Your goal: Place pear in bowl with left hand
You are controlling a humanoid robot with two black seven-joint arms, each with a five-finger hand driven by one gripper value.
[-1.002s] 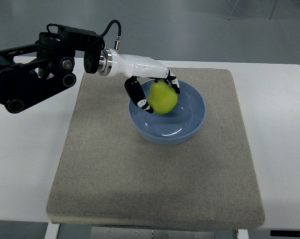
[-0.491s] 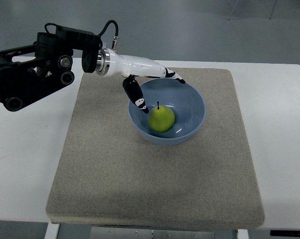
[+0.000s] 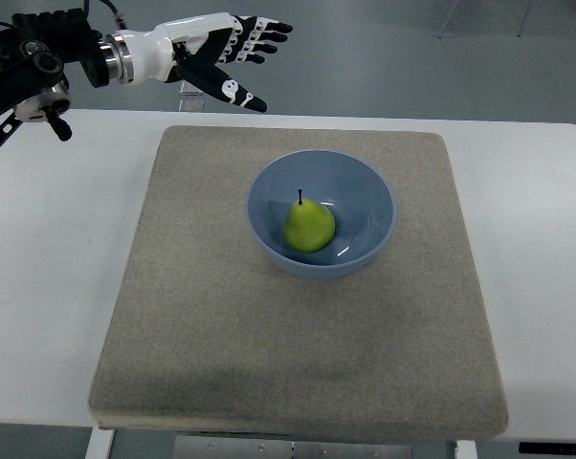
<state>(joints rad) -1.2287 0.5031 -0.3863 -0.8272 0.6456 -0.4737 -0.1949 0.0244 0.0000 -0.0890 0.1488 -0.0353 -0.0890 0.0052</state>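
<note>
A green pear point(image 3: 310, 227) with a dark stem lies inside the blue bowl point(image 3: 374, 191), which stands on the grey mat near its middle. My left hand point(image 3: 238, 53) is raised at the top left of the picture, well away from the bowl, open with its fingers spread and holding nothing. Its black arm point(image 3: 25, 67) runs in from the left edge. The right arm does not show.
The grey mat point(image 3: 298, 335) covers most of the white table point(image 3: 49, 277). Bare white table shows on both sides of the mat. The floor lies beyond the table's far edge.
The left hand let go of the pear, which now rests in the bowl. The hand then drew back up and to the left, away from the bowl.
</note>
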